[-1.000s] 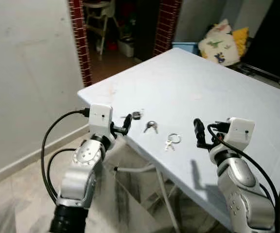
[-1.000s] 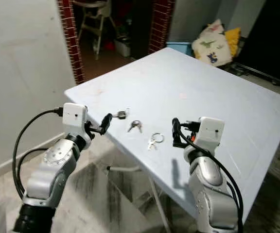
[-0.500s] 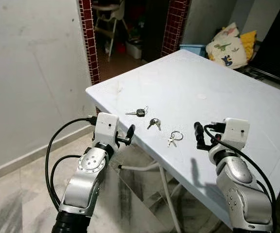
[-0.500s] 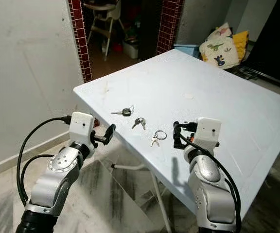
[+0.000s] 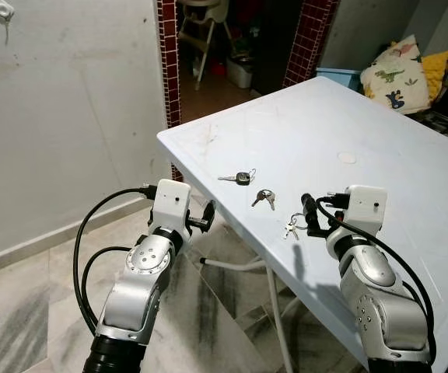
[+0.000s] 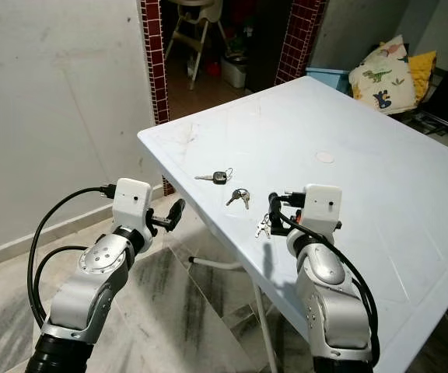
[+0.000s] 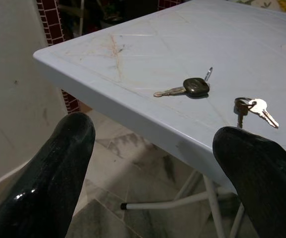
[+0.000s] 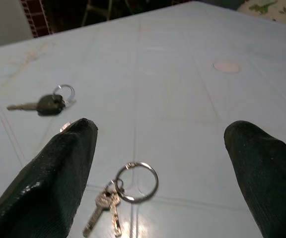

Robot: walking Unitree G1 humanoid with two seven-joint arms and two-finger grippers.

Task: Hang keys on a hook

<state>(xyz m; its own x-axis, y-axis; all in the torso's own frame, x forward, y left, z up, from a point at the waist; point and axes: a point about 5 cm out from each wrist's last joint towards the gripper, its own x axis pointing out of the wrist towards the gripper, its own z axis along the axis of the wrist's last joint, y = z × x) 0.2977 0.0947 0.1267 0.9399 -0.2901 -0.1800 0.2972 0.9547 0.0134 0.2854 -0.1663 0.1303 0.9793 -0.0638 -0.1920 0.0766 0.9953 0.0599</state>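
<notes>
Three sets of keys lie near the corner of a white table (image 5: 379,132): a black-headed key (image 5: 239,178), a small pair of keys (image 5: 264,197), and keys on a silver ring (image 5: 293,225). A white hook (image 5: 3,10) sits high on the wall at the far left. My left gripper (image 5: 206,216) hangs open beside the table's edge, higher than the tabletop, holding nothing. My right gripper (image 5: 309,214) stands open just above the table, right next to the ring keys (image 8: 128,186). The left wrist view looks at the black-headed key (image 7: 192,87).
A grey wall (image 5: 68,116) runs along my left, with tiled floor (image 5: 37,311) below it. Beyond the table is a doorway between red brick pillars (image 5: 169,54) with a high chair inside. Cushions (image 5: 399,74) lie at the far right. White table legs (image 5: 274,303) stand under the top.
The whole view has shifted, bringing the hook into sight. My left gripper has dropped from beside the black-headed key to beside the table's edge. My right gripper has closed in on the ring keys.
</notes>
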